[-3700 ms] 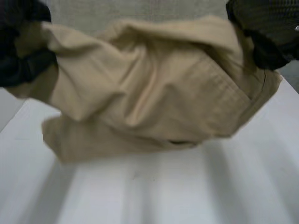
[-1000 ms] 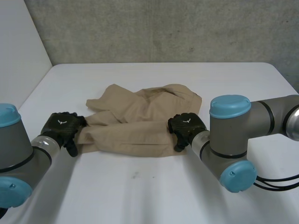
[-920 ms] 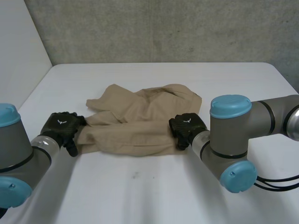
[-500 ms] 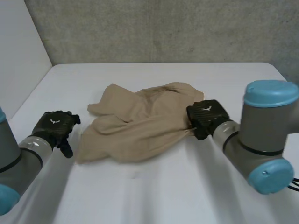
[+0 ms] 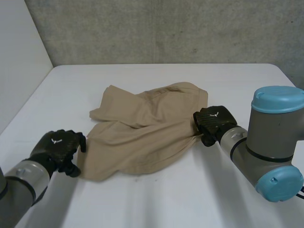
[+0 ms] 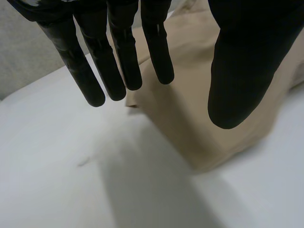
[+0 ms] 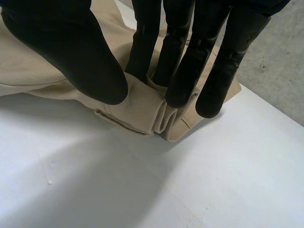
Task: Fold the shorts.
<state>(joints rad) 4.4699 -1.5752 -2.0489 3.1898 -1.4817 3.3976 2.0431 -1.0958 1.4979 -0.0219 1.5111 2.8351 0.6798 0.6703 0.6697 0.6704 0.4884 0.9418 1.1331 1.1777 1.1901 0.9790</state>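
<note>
Here, shorts (image 5: 142, 128) in right hand (image 5: 213, 122)

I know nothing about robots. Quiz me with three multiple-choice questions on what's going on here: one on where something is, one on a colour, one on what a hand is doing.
1. Where do the shorts lie?
A. on the floor
B. on the table
C. hanging in the air

2. What colour are the shorts?
A. tan
B. blue
C. red

3. What is the right hand doing?
A. hovering open above the table
B. curled up, holding nothing
C. pinching the shorts at their edge

Answers:
1 B: the head view shows the cloth spread, rumpled, on the white tabletop.
2 A: the cloth is tan in every view.
3 C: in the right wrist view the thumb and fingers squeeze a bunch of cloth.
</note>
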